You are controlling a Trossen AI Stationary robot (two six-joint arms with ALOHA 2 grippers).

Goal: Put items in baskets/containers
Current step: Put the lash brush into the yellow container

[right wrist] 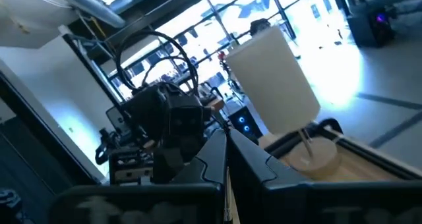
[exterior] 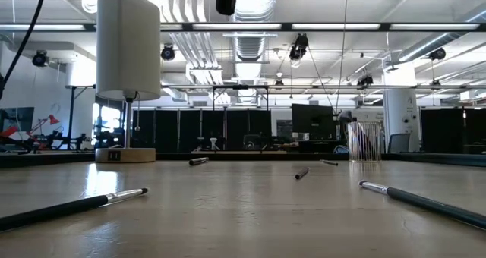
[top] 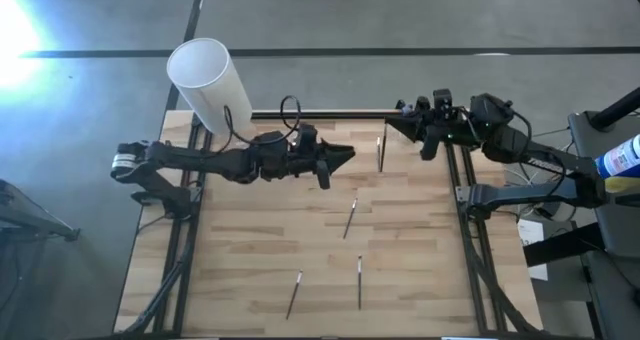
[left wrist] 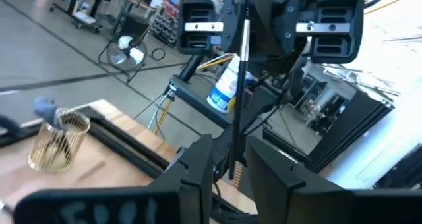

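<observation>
clear cup (left wrist: 58, 142) sits near table's (top: 250, 270) far right corner. left gripper (top: 340, 156) mid-table raised, jaws slightly open, empty. three sticks (top: 351, 218) lie flat on the wood nearer the front. right gripper (top: 400, 120) raised right of centre, jaws closed on one thin stick held upright. white cylinder (top: 208, 84) far left.

The left arm is extended from the table's left edge toward the centre, wrist held level. The left gripper (top: 340, 156) is raised above the tabletop, and its fingers (left wrist: 198, 168) are slightly open, holding nothing. The right arm is extended from the right edge toward the centre. The right gripper (top: 392, 123) is closed, fingers pressed together on an upright thin stick, pointed toward the left gripper.
</observation>
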